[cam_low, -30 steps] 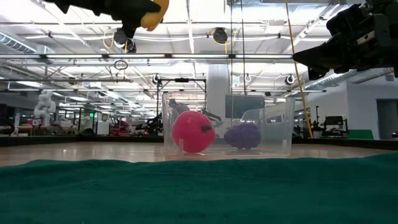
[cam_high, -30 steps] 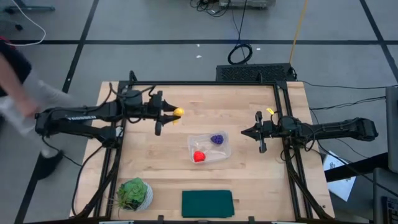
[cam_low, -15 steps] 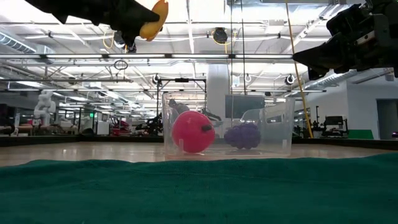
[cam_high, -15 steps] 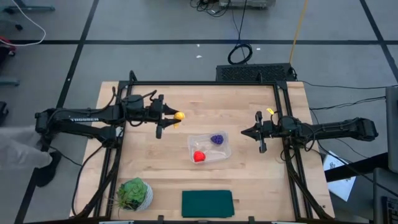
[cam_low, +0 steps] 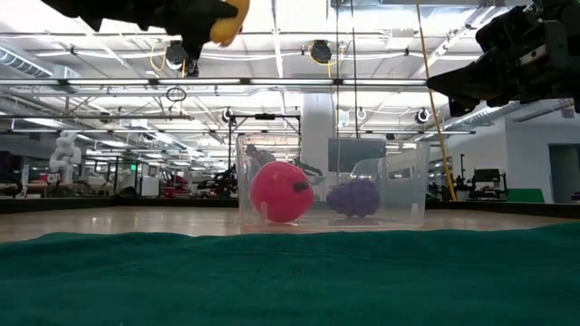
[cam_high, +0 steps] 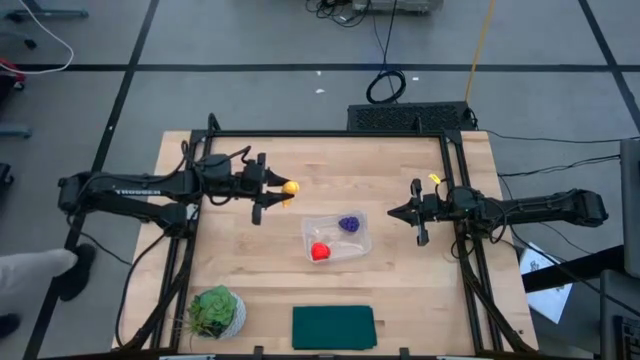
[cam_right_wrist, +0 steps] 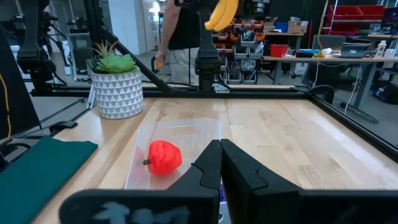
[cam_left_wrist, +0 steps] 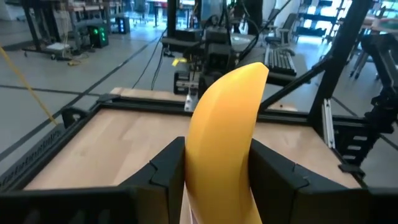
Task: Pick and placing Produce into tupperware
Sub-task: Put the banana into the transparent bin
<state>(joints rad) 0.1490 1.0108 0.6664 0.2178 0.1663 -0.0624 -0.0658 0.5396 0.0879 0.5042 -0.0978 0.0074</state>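
Left arm reaches in from the table's left edge. Left gripper (cam_high: 277,189) is partly closed, clamped on the yellow banana (cam_high: 289,186), held raised above the wood, left of and well apart from the tupperware (cam_high: 336,237).

High view shows the banana only as a small yellow spot at the fingertips; left wrist view shows it close, standing up between the two dark fingers (cam_left_wrist: 166,176); low view shows it high above the table surface (cam_low: 227,20).

Tupperware sits near table centre, holding the red fruit (cam_high: 320,251) and the purple cluster (cam_high: 349,224). Low view shows both resting on its floor; right wrist view hides the cluster behind the gripper.

Potted plant (cam_high: 216,311) and green cloth (cam_high: 333,327) lie along the near edge.

White lettering on the left arm is too small to read.

Right gripper (cam_high: 396,212) waits fully closed and empty, right of the tupperware.
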